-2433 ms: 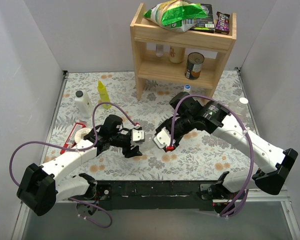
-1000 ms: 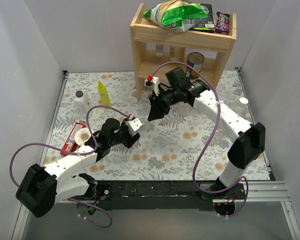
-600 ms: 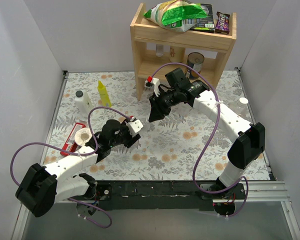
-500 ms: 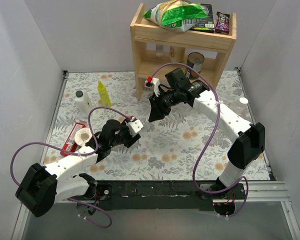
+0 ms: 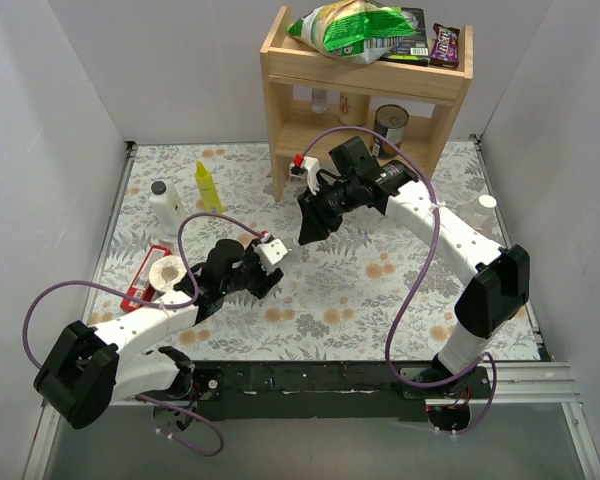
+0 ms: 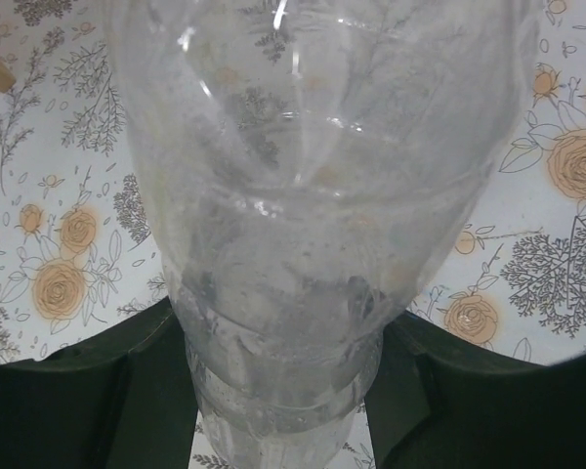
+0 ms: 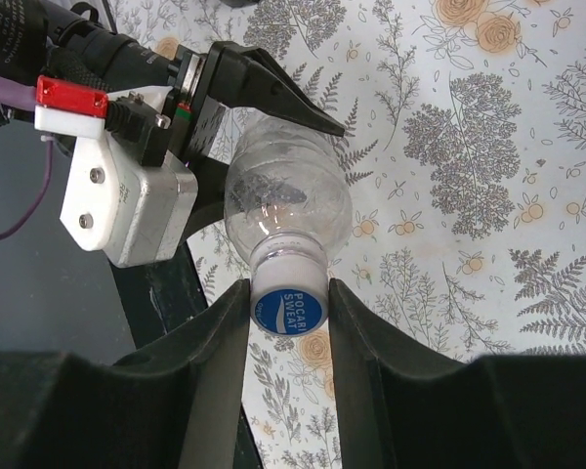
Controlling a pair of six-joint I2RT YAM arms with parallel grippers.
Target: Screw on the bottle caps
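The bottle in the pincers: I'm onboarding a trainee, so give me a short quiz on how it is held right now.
1. True or false: the blue cap sits on the neck of the clear bottle.
2. What grips the bottle's body? A) the left pincer B) a human hand C) nothing
3. The right pincer has a finger on each side of the cap. What words are printed on the cap's top?

Key: 1 true; 2 A; 3 POCARI SWEAT.
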